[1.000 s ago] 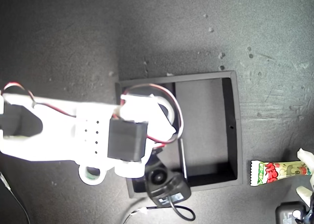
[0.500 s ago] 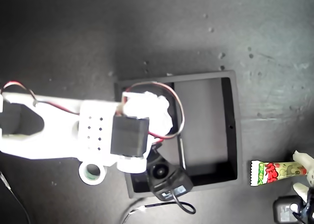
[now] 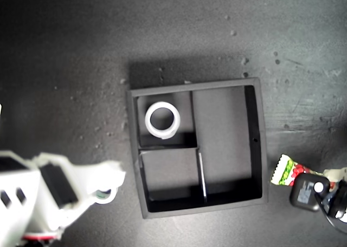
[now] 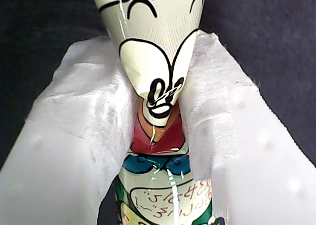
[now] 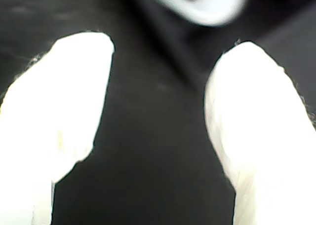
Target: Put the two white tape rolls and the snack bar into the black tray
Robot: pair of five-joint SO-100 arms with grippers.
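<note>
Clamping first gripper fingers on the long white-and-green crimped snack bar, at four o'clock beside the square matte-black tray; wide white tape roll sitting inside. Second gripper fingers gaping, empty. Advising lifting level, aligning with the long compartment.

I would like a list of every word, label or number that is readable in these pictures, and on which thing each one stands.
Snack bar: red handwritten-style lettering near the lower end of the wrapper in the first wrist view, too small and distorted to read.
Snack bar, exterior view: red marks on the end of the wrapper that shows, blurred, not readable.
Black tray: no text visible.
White tape roll in the tray: no text visible.
</note>
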